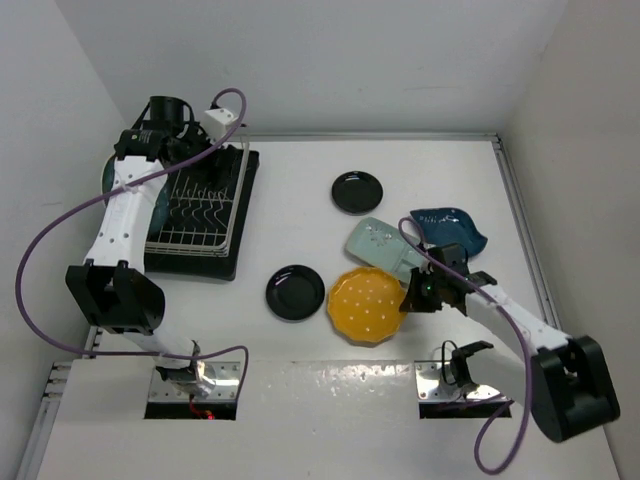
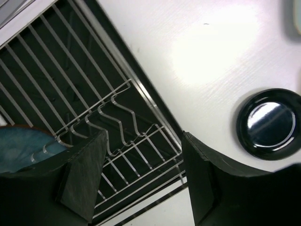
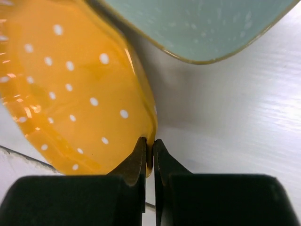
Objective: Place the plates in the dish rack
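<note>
A yellow plate with white dots (image 1: 366,305) (image 3: 70,89) lies near the table's middle; my right gripper (image 1: 410,296) (image 3: 149,148) is shut on its right rim. Behind it rest a pale green plate (image 1: 384,246) (image 3: 197,28) and a dark blue plate (image 1: 450,229). Two black plates lie flat, one (image 1: 295,292) left of the yellow plate, the other (image 1: 357,192) (image 2: 269,123) farther back. The wire dish rack (image 1: 195,210) (image 2: 94,94) sits at the left with a teal plate (image 1: 110,177) (image 2: 23,146) at its left side. Above the rack my left gripper (image 1: 180,145) (image 2: 143,174) hangs open and empty.
The rack stands on a black tray (image 1: 238,225). White walls close in the table at the left, back and right. Purple cables (image 1: 40,245) loop off both arms. Two metal mounting plates (image 1: 195,390) sit at the near edge.
</note>
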### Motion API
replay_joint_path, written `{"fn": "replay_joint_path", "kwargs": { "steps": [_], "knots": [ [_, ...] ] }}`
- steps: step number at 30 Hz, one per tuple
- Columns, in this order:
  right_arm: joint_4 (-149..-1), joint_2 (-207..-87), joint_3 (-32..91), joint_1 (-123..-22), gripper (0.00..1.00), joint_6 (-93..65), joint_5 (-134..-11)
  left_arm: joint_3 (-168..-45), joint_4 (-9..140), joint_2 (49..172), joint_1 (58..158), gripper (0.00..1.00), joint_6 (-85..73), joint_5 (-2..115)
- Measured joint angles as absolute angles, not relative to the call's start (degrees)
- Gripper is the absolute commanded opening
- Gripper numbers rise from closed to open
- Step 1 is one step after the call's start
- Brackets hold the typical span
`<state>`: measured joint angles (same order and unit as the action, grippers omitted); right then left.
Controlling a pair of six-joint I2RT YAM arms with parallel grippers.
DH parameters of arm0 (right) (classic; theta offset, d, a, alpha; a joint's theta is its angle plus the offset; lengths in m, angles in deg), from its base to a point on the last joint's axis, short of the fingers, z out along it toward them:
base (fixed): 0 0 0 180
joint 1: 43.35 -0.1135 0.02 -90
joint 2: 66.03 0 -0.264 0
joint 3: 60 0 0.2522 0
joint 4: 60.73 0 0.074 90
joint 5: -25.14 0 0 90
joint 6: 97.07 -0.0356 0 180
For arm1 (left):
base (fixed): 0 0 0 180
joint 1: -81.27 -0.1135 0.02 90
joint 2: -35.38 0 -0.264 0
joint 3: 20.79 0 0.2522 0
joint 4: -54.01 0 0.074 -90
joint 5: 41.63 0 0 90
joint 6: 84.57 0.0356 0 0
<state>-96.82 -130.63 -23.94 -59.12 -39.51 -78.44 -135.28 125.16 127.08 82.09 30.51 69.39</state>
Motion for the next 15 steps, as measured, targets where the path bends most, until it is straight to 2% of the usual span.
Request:
{"fn": "replay_joint_path", "kwargs": {
  "steps": [6, 11, 15],
  "knots": [
    [-100.9, -118.8, -18.5, -60.2, 0.0, -32.7, -75.8, -134.8, 125.4, 127.1, 86.6, 0.81, 30.9, 75.7],
    [-100.2, -122.5, -5.8, -62.0, 0.0, -29.3, -75.8, -134.8, 125.5, 128.3, 92.8, 0.95, 31.6, 85.0],
    [-93.9, -126.4, -0.9, -63.5, 0.0, -29.4, -79.0, -134.2, 125.4, 130.5, 97.5, 0.99, 32.3, 92.0]
  ]
}}
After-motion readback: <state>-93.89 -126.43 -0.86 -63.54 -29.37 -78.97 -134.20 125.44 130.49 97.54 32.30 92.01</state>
